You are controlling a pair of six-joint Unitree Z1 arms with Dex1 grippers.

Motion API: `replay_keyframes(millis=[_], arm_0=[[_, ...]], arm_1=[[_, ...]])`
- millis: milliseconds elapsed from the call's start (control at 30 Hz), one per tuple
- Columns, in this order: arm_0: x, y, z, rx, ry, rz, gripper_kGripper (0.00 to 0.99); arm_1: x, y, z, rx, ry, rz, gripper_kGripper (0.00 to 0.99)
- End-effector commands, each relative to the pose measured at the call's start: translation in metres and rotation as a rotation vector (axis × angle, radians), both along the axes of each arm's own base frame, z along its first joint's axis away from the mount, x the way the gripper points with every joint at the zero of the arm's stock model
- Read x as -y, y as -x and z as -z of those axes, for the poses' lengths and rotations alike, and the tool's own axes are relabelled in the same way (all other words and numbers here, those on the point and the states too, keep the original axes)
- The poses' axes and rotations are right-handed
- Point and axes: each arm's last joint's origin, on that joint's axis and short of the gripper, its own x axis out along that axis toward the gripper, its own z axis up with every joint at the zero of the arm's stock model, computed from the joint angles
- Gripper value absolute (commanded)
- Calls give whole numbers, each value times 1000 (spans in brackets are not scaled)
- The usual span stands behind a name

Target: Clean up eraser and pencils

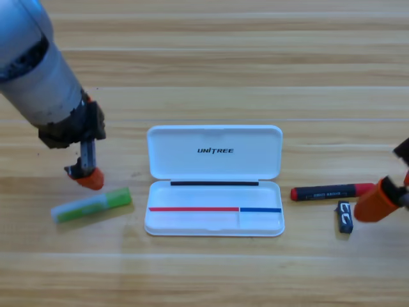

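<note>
Left gripper is moving well above the table near the green pencil, wide open. Nothing's in the open case yet; next, descend and pinch.

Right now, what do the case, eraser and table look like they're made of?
White case: likely hard plastic, smooth and slightly glossy, with moulded rounded corners and a printed logo. Eraser: small black block with white markings, matte; probably rubber or vinyl, though the look leaves that open. Table: wood or wood-look laminate, pale planks with visible grain lines and a soft sheen.
</note>
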Motion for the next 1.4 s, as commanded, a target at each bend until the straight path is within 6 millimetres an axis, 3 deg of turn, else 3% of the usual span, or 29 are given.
replay_keyframes(millis=[33,267,700,867,1100,1267,1400], arm_0=[[-16,-26,42,-139,-43,-81,945],[-20,-43,78,-263,-55,-98,934],[-24,-40,96,-303,-57,-118,931],[-26,-37,101,-309,-40,-118,917],[-30,-37,107,-325,-11,-123,893],[-34,-38,110,-328,-2,-121,781],[-37,-40,112,-333,-10,-113,690]], arm_1=[[-12,-26,44,-78,104,204,988],[-26,-48,78,-132,100,361,922],[-34,-71,122,-170,113,483,836],[-33,-74,132,-193,129,493,690],[-33,-77,144,-215,129,495,12],[-30,-73,136,-218,140,435,0],[-41,-47,90,-228,130,126,0]])
